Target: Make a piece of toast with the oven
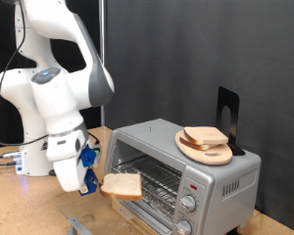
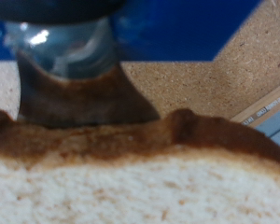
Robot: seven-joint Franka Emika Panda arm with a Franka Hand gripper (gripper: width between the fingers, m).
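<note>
A piece of toast, pale in the crumb and brown along the crust, hangs level in the air just in front of the oven, at the height of its mouth and on the exterior view's left of its two knobs. The end effector is clamped on the slice's edge farthest from the oven; in the wrist view the crust fills the lower frame with a dark finger pressed against it. The oven's door lies dropped open below the slice, the wire rack visible inside. On the oven's roof sits a round wooden plate carrying more bread slices, with a black stand upright just behind them. The white arm rises from the cork-topped desk, beside the oven on the exterior view's left.
</note>
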